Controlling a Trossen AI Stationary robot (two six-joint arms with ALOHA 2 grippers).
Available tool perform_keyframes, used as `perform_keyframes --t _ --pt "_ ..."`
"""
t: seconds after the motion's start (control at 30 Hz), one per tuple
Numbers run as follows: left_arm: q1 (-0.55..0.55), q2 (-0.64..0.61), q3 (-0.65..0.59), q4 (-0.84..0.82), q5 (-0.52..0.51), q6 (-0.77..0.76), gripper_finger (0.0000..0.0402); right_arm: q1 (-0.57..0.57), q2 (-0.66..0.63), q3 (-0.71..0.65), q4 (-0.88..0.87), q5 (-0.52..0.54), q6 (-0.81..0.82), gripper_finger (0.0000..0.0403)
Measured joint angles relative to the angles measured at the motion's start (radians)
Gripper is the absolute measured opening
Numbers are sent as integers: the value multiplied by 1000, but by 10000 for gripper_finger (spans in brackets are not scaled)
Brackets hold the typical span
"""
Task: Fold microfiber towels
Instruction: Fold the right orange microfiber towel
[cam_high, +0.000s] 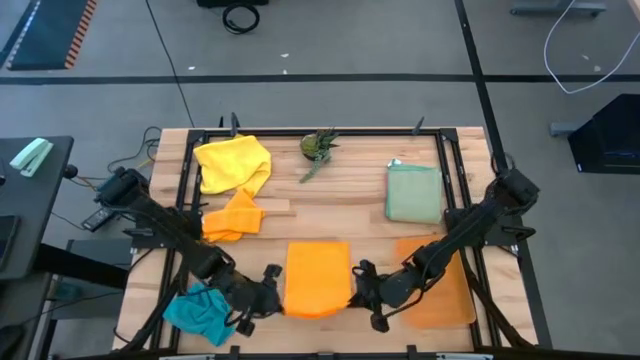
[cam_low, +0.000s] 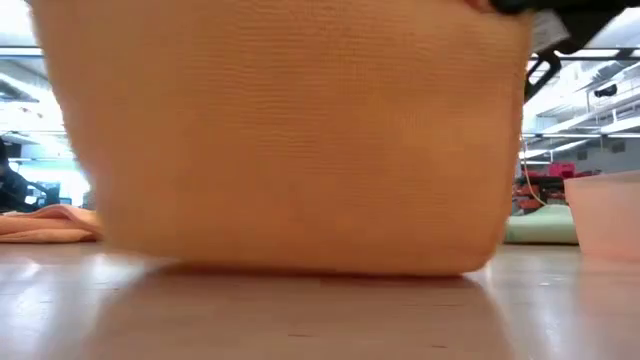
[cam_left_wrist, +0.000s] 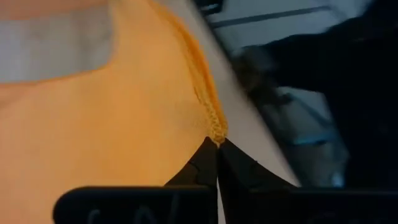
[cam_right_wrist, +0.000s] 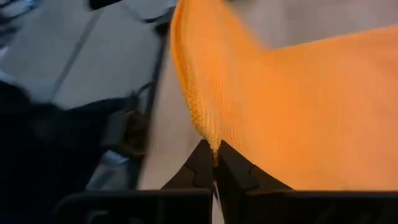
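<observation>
Worktop (cam_high: 330, 215), wooden, seen from above, left to right.

Teal towel (cam_high: 200, 312) crumpled at the near left corner. Yellow towel (cam_high: 233, 163) bunched at the far left; a smaller orange towel (cam_high: 234, 216) crumpled just in front of it.

Left claw (cam_high: 272, 296): fingers closed tight, pinching the near left corner of the centre orange towel (cam_high: 318, 278). Left wrist view confirms the hem caught between the fingertips (cam_left_wrist: 205, 163).

Centre orange towel sits at the near middle of the worktop, between both claws; in the low view it hangs as a sheet with its lower edge at the wood.

Small green plant (cam_high: 319, 147) at the far middle.

Right claw (cam_high: 360, 292): fingers closed tight on the towel's near right corner.

Pale green towel (cam_high: 413, 193) folded, far right. Translucent orange bin at near right, under the right arm.
</observation>
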Motion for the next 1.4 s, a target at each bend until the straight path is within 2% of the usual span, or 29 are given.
perform_keyframes --t 0.13,0.23,0.43,0.5,0.63,0.73,1.0,1.17,1.3,1.4 --pt "83 -8 8 -121 -75 -60 11 -73 -54 -2 -155 63 61 8" --pt "176 8 -2 -190 -88 -96 6 -152 -50 -24 -255 64 81 8" --pt "323 48 -40 -206 -38 -103 13 -294 -24 -104 -199 22 36 8" --pt "352 52 -44 -255 -28 -95 11 -331 -15 -126 -152 -1 24 7" --pt "393 71 -42 -257 -2 -77 6 -370 -17 -158 -129 -14 4 7" --pt "415 89 -41 -259 3 -60 17 -383 -17 -165 -121 -14 -9 12" --pt "469 94 -40 -247 -10 -57 63 -397 -13 -161 -94 8 -30 69" --pt "495 85 -41 -262 -31 -26 92 -406 -58 -161 -111 96 -85 129" --pt "507 29 -41 -277 -35 -12 106 -390 -132 -161 -134 140 -129 166" --pt "507 -43 -41 -292 -77 -1 102 -351 -151 -159 -124 143 -138 172"
